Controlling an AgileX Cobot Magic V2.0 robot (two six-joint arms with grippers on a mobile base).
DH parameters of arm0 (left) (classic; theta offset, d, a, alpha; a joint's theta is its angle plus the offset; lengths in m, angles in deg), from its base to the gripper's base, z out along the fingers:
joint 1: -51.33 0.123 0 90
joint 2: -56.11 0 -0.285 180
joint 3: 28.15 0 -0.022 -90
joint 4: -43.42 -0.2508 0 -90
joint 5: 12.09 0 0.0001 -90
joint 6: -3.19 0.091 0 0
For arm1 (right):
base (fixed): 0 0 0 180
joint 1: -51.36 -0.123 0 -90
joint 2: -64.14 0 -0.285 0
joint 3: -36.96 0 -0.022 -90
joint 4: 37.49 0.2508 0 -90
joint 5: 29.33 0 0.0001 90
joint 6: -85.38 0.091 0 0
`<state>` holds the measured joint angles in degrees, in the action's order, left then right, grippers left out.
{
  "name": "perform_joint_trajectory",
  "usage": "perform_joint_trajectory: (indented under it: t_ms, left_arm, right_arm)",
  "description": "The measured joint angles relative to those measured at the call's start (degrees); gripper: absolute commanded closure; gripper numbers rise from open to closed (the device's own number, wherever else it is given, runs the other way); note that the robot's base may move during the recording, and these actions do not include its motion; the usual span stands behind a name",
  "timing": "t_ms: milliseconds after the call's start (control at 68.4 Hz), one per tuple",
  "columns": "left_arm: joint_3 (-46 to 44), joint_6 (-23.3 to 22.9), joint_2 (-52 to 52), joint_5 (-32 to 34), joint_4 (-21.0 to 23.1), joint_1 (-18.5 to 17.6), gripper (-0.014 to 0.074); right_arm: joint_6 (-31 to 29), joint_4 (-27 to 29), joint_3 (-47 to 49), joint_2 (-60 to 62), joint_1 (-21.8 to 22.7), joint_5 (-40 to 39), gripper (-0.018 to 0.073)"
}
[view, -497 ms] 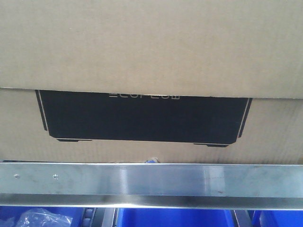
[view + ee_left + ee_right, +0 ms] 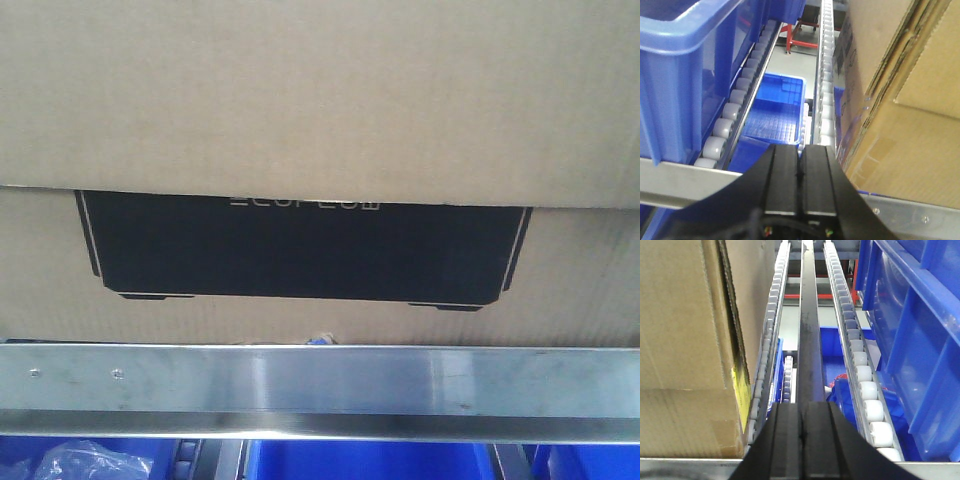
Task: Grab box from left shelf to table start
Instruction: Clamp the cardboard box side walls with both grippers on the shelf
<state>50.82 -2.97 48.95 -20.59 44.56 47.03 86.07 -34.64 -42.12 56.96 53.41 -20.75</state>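
The brown cardboard box (image 2: 320, 100) with its black ECOFLOW panel fills the front view and sits on the shelf straight ahead, behind the silvery front rail (image 2: 320, 380). In the left wrist view the box (image 2: 905, 115) stands to the right of my left gripper (image 2: 801, 147), which is shut with nothing between its fingers. In the right wrist view the box (image 2: 685, 340) is at the left of my right gripper (image 2: 801, 405), also shut and empty. Both grippers sit at the rail, beside the box and apart from it. The table is out of view.
Blue plastic bins flank the box: one at the left (image 2: 685, 60) and one at the right (image 2: 920, 330), resting on white roller tracks (image 2: 860, 365). More blue bins (image 2: 775, 110) lie on the level below. A dark bar (image 2: 809, 330) runs between the tracks.
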Motion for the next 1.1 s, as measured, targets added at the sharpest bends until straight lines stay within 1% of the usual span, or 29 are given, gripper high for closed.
perform_joint_trajectory:
  t_ms: [132,248,351,439,526,614,687,775,804,862,892,935,979,1038,1096]
  left_arm:
    - [0.0,0.0,0.0,4.3,0.0,0.0,0.0696]
    - [0.0,0.0,0.0,10.3,0.0,0.0,0.0696]
    - [0.0,0.0,0.0,13.4,1.0,0.0,0.0696]
    - [-2.4,0.0,0.0,11.6,1.6,0.0,0.0695]
    - [-7.3,0.0,0.0,6.6,1.7,0.0,0.0691]
    - [-12.5,0.0,-0.4,1.6,0.7,0.0,0.0685]
    - [-16.1,0.0,-1.9,-0.9,-0.4,0.0,0.0632]
    - [-20.1,0.0,-4.2,-2.3,-1.1,0.0,0.0476]
    - [-21.1,0.0,-5.1,-2.6,-1.1,0.0,0.0400]
    - [-23.2,0.0,-7.0,-2.9,-1.1,0.0,0.0279]
    - [-24.1,0.0,-8.2,-2.9,-1.1,0.0,0.0246]
    - [-26.0,0.0,-9.8,-3.5,-1.1,0.0,0.0222]
    - [-27.9,0.0,-11.5,-4.5,-1.1,0.0,0.0225]
    - [-31.1,0.0,-14.0,-7.2,-1.6,0.0,0.0225]
    - [-35.2,0.4,-17.1,-11.8,-2.0,0.0,0.0225]
  right_arm:
    - [0.0,0.0,0.0,0.0,0.0,0.0,0.0501]
    - [0.0,0.0,0.0,0.0,0.0,0.0,0.0501]
    - [0.0,0.0,0.0,0.0,0.0,0.0,0.0501]
    - [0.0,0.0,0.0,0.0,0.0,0.0,0.0501]
    - [0.0,0.0,0.0,0.0,0.0,0.0,0.0501]
    - [0.0,0.0,0.0,0.0,0.0,-0.1,0.0501]
    - [0.0,0.0,0.0,0.0,0.0,-0.3,0.0501]
    - [0.0,0.0,0.0,0.0,0.0,-0.4,0.0501]
    - [0.0,0.0,0.0,0.0,0.0,-0.5,0.0501]
    - [0.0,0.0,0.0,0.0,0.0,-0.5,0.0501]
    - [0.0,0.0,0.0,0.0,0.0,-0.5,0.0501]
    - [0.0,0.0,0.0,0.0,0.0,-0.5,0.0501]
    - [0.0,0.0,0.0,0.0,0.0,-0.6,0.0501]
    - [0.0,0.0,0.0,0.0,0.0,-0.6,0.0501]
    - [0.0,0.0,0.0,0.0,0.0,-0.8,0.0501]
